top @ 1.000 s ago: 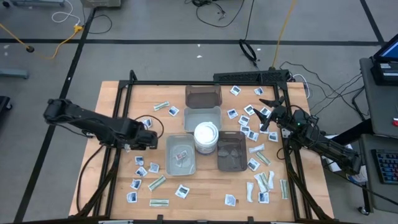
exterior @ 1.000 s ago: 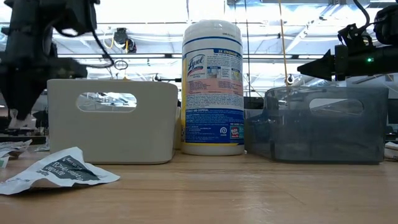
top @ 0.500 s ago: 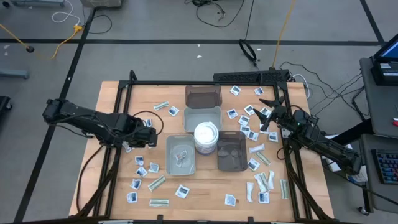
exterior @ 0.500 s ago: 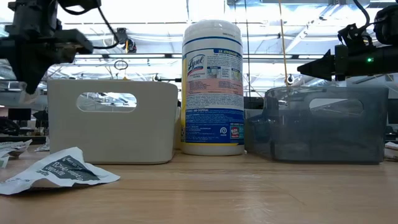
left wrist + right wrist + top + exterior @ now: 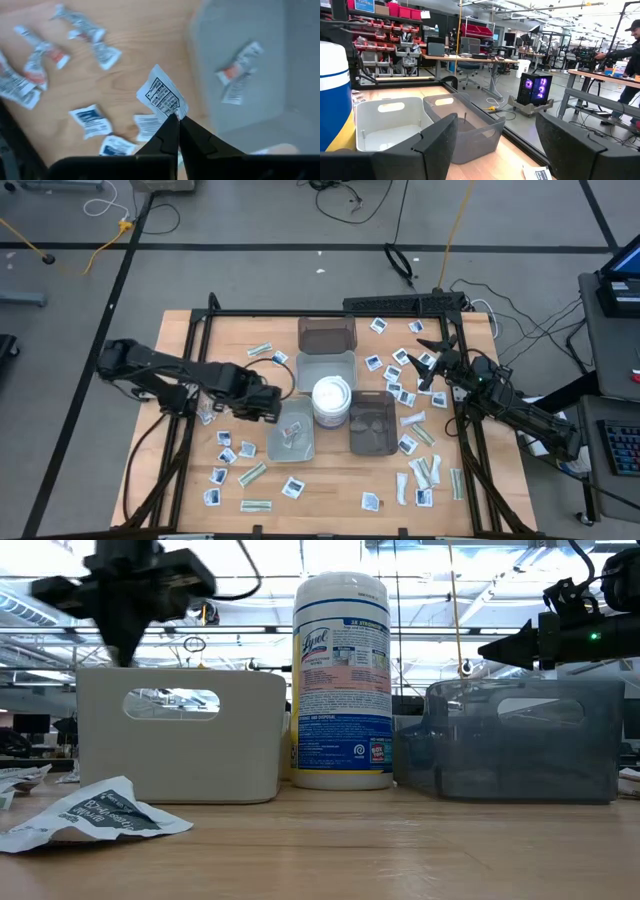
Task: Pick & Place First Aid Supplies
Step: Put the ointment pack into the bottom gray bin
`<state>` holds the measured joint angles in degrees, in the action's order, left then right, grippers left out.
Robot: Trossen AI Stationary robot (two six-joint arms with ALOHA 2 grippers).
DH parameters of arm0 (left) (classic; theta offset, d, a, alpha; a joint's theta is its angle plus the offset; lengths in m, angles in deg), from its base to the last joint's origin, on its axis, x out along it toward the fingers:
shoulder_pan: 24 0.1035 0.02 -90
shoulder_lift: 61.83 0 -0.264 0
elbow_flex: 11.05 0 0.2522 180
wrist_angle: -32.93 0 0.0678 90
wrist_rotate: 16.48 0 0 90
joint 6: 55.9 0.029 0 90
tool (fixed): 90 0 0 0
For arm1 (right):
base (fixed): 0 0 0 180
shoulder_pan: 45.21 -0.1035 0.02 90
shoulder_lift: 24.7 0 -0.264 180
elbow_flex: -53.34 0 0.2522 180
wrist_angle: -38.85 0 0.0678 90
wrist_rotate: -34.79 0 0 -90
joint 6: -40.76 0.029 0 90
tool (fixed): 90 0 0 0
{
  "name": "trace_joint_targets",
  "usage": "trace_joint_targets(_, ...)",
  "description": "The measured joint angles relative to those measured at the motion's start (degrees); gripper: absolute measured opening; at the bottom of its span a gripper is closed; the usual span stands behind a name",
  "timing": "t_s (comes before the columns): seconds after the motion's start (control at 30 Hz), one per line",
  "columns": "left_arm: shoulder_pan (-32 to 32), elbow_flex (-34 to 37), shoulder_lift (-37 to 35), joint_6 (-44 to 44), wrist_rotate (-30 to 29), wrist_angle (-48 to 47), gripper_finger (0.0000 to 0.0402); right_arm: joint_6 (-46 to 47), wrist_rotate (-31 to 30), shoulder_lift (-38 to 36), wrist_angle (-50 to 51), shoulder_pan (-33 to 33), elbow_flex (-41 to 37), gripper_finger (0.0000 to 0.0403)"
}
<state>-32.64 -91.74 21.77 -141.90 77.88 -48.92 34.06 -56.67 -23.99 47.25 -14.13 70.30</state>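
My left gripper hangs above the table just left of the pale grey tray, pointing down. It is shut on a square white packet with dark print. In the low view that gripper stands above the tray's rim. Two packets lie flat on the tray's floor. More packets lie flat on the wood to the left and right. My right gripper waits open near the table's far right, with nothing between its fingers. My left gripper pinches the packet's lower corner between its two fingertips, coming from above and pointing down. The packet sticks out past the fingertips, lifted clear of the table and tilted, its printed face showing.
A round white tub stands between the trays. Two dark translucent trays and another pale tray flank it. A black frame rail edges the table. A crumpled packet lies near the front edge.
My left gripper has risen and gone toward the table's right, from over the loose packets to the grey tray's left wall, rolling slightly. It stays shut, and the packet has gone with it, lifted clear.
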Motion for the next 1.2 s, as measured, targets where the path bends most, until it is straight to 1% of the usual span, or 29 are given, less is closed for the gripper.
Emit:
trace_joint_targets(0.1, 0.1, -4.5, 3.6, 2.2, -0.4, -0.1, 0.0004, 0.0, 0.0, 0.0, 0.0, 0.0, 0.0, 0.0263)
trace_joint_targets(0.27, 0.7, -11.1, 8.7, 4.6, -1.5, -0.1, 0.0012, 0.0, 0.0, 0.0, 0.0, 0.0, 0.0, 0.0263)
trace_joint_targets(0.4, 1.1, -15.0, 11.5, 6.8, -2.9, 0.1, 0.0004, 0.0, 0.0, 0.0, 0.0, 0.0, 0.0, 0.0263)
trace_joint_targets(0.6, 0.1, -15.2, 15.1, 6.4, -3.6, 2.5, 0.0012, 0.0, 0.0, 0.0, 0.0, 0.0, 0.0, 0.0263)
trace_joint_targets(0.77, -1.2, -15.2, 18.2, 7.1, -4.5, 5.5, 0.0003, 0.0, 0.0, 0.0, 0.0, 0.0, 0.0, 0.0263)
trace_joint_targets(0.9, -2.2, -14.7, 20.7, 6.9, -4.8, 7.4, 0.0013, 0.0, 0.0, 0.0, 0.0, 0.0, 0.0, 0.0263)
trace_joint_targets(1.07, -4.0, -12.5, 22.0, 5.6, -3.9, 11.2, 0.0011, 0.0, 0.0, 0.0, 0.0, 0.0, 0.0, 0.0263)
trace_joint_targets(1.2, -4.3, -12.3, 21.9, 5.1, -4.2, 11.4, 0.0004, 0.0, 0.0, 0.0, 0.0, 0.0, 0.0, 0.0263)
